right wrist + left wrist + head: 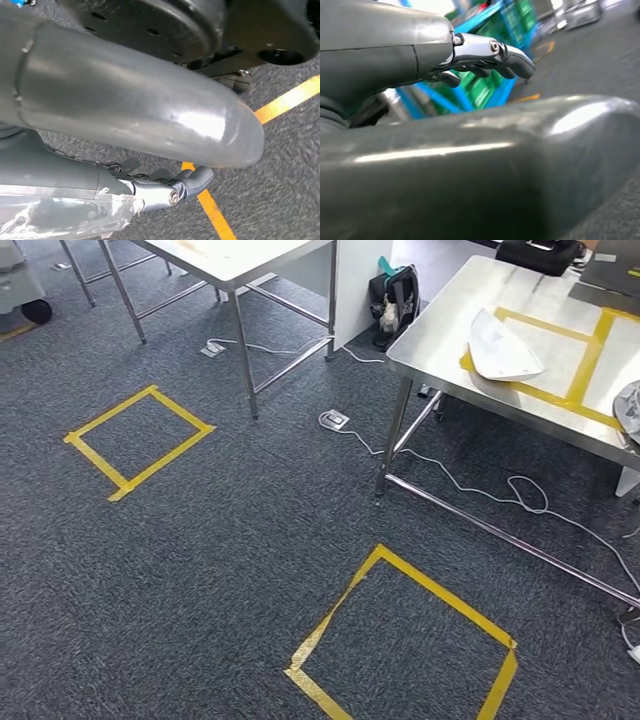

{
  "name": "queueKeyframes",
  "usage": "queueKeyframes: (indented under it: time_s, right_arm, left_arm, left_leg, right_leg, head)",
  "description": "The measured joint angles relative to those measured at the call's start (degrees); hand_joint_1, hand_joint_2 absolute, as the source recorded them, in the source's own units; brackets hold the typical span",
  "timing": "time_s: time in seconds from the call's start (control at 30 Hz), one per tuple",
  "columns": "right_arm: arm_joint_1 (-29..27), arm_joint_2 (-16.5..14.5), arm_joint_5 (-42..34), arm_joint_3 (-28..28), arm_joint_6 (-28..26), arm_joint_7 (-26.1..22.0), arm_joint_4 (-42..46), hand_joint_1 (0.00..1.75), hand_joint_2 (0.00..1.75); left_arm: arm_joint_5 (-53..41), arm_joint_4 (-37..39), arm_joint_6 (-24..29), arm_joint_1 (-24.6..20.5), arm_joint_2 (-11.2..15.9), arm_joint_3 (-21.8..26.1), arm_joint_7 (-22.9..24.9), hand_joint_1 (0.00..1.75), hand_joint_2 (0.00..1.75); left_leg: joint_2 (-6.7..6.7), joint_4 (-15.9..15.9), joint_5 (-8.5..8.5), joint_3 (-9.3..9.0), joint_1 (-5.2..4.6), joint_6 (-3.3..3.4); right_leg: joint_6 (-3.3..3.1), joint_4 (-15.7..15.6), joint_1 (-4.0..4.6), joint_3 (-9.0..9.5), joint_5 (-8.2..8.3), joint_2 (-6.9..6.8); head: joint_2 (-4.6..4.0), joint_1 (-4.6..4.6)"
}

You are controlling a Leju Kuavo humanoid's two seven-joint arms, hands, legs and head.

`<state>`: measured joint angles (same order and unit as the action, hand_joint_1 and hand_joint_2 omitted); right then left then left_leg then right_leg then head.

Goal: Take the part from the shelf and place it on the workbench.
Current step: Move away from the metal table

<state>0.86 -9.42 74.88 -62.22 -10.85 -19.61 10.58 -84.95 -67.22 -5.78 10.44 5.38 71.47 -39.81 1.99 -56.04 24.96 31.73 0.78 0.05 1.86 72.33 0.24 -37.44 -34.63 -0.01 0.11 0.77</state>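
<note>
Your head view looks down on grey carpet [226,570]: a yellow tape square [138,440] at left, a second tape square [404,640] nearer the robot, cables [453,480] trailing between the table legs. At right stands the steel workbench, its tabletop [445,330] marked with yellow tape — and on it lies a white part [502,348], resting partly over the tape lines. A black bag [394,302] sits on the floor behind the workbench.

At your left wrist, the left hand [433,115] hangs with fingers [501,57] stretched out and holding nothing, blurred blue shelving with green crates [482,85] beyond. At your right wrist, the right hand [124,145] is likewise empty — fingers [188,182] extended, apart from the thumb, above carpet crossed by yellow tape [286,100].
</note>
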Motion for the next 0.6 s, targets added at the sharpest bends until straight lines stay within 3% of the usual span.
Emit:
queueKeyframes:
  time_s: [0.07, 0.13, 0.23, 0.3, 0.37, 0.43, 0.47, 0.5, 0.6]
  right_arm:
    - [0.1, 0.1, 0.0, -0.1, -0.1, 0.0, 0.0, 0.0, 0.0]
    - [0.2, 0.2, 0.0, -0.2, -0.1, 0.0, 0.0, 0.0, 0.0]
    - [0.3, 0.2, 0.0, -0.3, -0.2, 0.0, 0.0, 0.0, 0.0]
    - [0.4, 0.2, 0.1, -0.4, -0.3, 0.0, 0.0, 0.0, 0.0]
    - [0.5, 0.3, 0.1, -0.4, -0.4, 0.1, 0.0, 0.0, 0.0]
    - [0.4, 0.3, 0.1, -0.6, -0.4, 0.2, 0.0, 0.0, 0.0]
    - [0.3, 0.3, 0.1, -0.7, -0.4, 0.2, 0.0, 0.0, 0.0]
    - [0.3, 0.3, 0.0, -0.8, -0.4, 0.3, 0.0, 0.0, 0.0]
    - [0.3, 0.3, -0.3, -1.0, -0.4, 0.2, 0.0, 0.0, 0.0]
  left_arm:
    - [-0.1, 1.9, 0.8, -1.1, -1.1, 1.7, 0.4, 0.0, 0.0]
    - [-0.1, 5.1, 2.9, -2.1, -2.2, 2.8, 1.8, 0.0, 0.0]
    - [-0.1, 11.1, 6.7, -3.0, -3.2, 3.4, 5.0, 0.0, 0.0]
    - [-0.1, 15.1, 8.5, -3.4, -3.5, 3.5, 7.2, 0.0, 0.0]
    - [-0.1, 18.8, 9.4, -4.1, -3.8, 3.5, 8.6, 0.0, 0.0]
    - [-0.1, 22.0, 10.0, -4.8, -4.1, 3.5, 9.1, 0.0, 0.0]
    - [-0.1, 23.5, 10.4, -5.0, -4.2, 3.5, 9.0, 0.0, 0.0]
    - [-0.1, 24.9, 10.9, -5.1, -4.4, 3.5, 8.7, 0.0, 0.0]
    - [-0.1, 28.4, 13.0, -5.7, -4.8, 3.3, 7.3, 0.0, 0.0]
  left_leg:
    - [0.95, 0.0, 0.02, -0.18, -0.21, -0.01]
    - [1.71, -0.1, 0.07, -0.25, -0.47, -0.17]
    - [2.34, -0.1, 0.05, -0.11, -0.42, -0.87]
    - [1.16, -1.7, 1.27, 0.68, -0.37, -1.49]
    - [-0.61, -7.6, 4.78, 3.56, -0.27, -2.09]
    - [-1.16, -14.9, 7.7, 7.15, -0.03, -2.58]
    - [-1.23, -16.3, 7.61, 7.88, 0.11, -2.76]
    - [-1.36, -15.4, 6.41, 7.5, 0.28, -2.91]
    - [-3.23, -4.8, 1.13, 2.02, 0.67, -3.29]
  right_leg:
    - [-0.76, -8.1, 0.21, 3.74, 4.28, 1.08]
    - [-1.08, -14.0, 0.33, 6.47, 6.74, 2.03]
    - [-1.32, -15.0, 0.43, 7.13, 7.23, 1.45]
    - [-1.9, -15.5, 0.25, 7.55, 7.67, 0.77]
    - [-2.26, -15.8, 0.14, 7.61, 7.91, -0.02]
    - [-2.35, -15.8, 0.14, 7.54, 7.86, -0.89]
    - [-2.33, -15.8, 0.12, 7.55, 7.8, -1.3]
    - [-2.23, -15.8, 0.07, 7.6, 7.72, -1.68]
    - [-1.4, -15.4, 0.02, 7.73, 7.18, -2.62]
  head:
    - [0.0, 0.0]
    - [0.0, -0.05]
    - [0.0, -0.08]
    - [0.0, -0.25]
    - [0.0, -0.48]
    - [0.0, -0.55]
    - [0.0, -0.55]
    - [0.0, -0.55]
    - [0.0, -0.65]
